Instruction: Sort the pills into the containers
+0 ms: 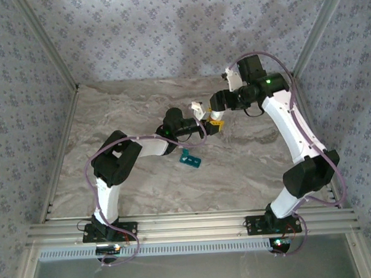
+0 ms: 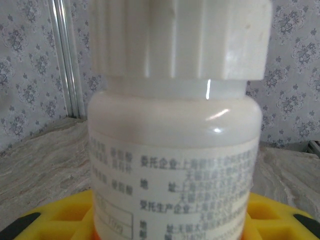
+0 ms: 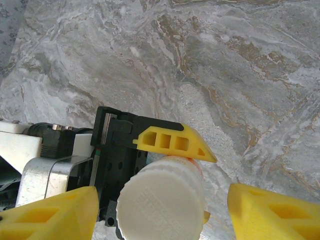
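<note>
Now, left pincer [image 1: 213,124] clamped on the white bottle [image 2: 175,125], its cap [image 3: 160,192] pointing up into the right pincer [image 3: 161,207], whose jaws straddle it, apart, not touching. Containers [image 1: 190,158] lie mid-desk [image 1: 110,105], toward the near edge, closer to the left arm.

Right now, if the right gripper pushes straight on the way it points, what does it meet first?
Most likely the white ribbed cap of the bottle held by the left gripper. The cap sits between the right gripper's open fingers. Depth unclear.
</note>
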`<action>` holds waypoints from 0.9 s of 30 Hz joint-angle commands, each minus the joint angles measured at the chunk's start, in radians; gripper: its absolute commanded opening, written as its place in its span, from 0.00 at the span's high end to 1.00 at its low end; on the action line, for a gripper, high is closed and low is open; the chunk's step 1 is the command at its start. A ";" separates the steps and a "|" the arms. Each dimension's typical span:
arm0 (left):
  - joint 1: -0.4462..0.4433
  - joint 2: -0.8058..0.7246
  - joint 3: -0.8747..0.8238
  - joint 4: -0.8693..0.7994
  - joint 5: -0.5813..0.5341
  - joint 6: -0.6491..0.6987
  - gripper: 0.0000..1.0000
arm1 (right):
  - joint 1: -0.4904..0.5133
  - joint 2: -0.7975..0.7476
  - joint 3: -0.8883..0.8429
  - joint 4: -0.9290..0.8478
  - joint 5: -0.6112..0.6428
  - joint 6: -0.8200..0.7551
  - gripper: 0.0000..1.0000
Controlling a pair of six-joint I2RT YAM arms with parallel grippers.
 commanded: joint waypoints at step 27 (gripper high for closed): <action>-0.006 0.013 0.040 0.001 -0.003 -0.002 1.00 | 0.083 -0.055 -0.162 0.120 0.131 0.259 0.54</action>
